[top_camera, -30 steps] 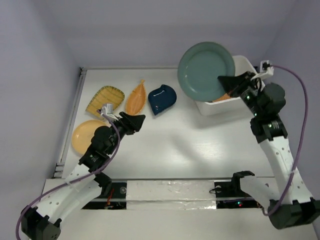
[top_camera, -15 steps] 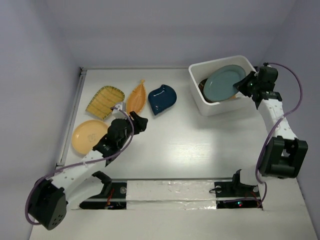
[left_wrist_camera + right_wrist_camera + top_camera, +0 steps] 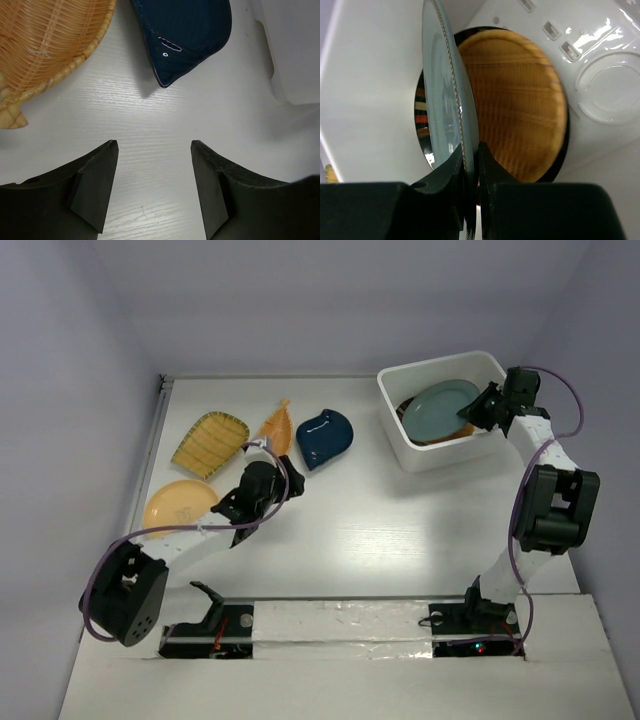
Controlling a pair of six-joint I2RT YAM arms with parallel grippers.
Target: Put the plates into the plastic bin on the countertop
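While the right gripper pinches the grey-blue plate inside the far-right-corner bin, release seems due next; left gripper part open, empty.

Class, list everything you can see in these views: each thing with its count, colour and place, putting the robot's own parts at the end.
plastic bin: one, white, far right of the countertop
grey-blue plate: one, tilted inside the bin
woven plate: one, orange, in the bin below it
striped-rim plate: one, dark rim showing, beneath the woven plate
leaf plate: one, navy, centre
boat plate: one, orange, left of the leaf plate
ribbed plate: one, yellow, far left
round plate: one, yellow-orange, near left
countertop: white
metal rail: one, left edge
left gripper: black, open, above bare countertop
right gripper: black, gripping the grey-blue plate's edge
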